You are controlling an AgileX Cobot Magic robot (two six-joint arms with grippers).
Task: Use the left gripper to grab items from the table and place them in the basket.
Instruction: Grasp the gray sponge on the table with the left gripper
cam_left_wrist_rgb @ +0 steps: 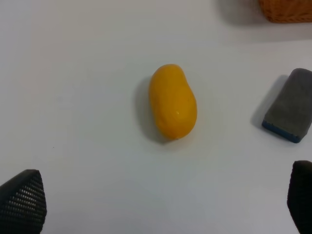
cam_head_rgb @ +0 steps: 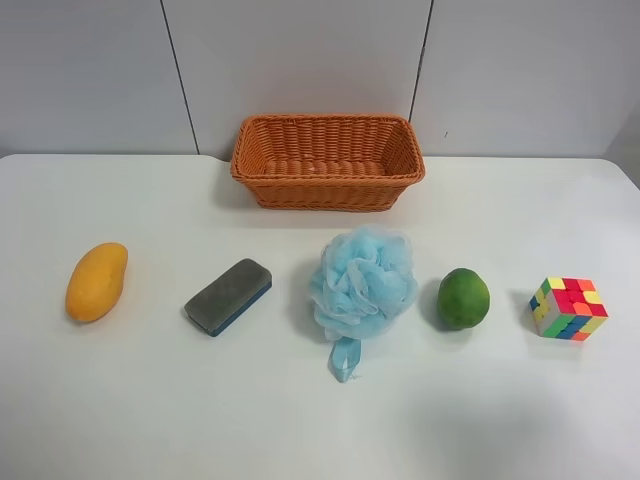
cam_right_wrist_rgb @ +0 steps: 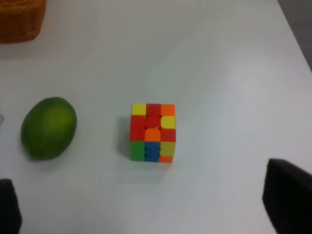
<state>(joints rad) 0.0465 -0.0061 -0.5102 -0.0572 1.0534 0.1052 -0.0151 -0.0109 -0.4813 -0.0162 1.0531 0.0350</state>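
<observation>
Five items lie in a row on the white table: yellow-orange mango, grey-topped blue eraser, light-blue bath pouf, round green fruit and puzzle cube. The wicker basket stands behind them and looks empty. No arm shows in the exterior high view. The left gripper is open and empty, hovering over the table with the mango ahead of it and the eraser off to one side. The right gripper is open and empty, near the cube and green fruit.
A grey panelled wall stands behind the table. The table's far edge runs just behind the basket. A corner of the basket shows in the left wrist view and in the right wrist view.
</observation>
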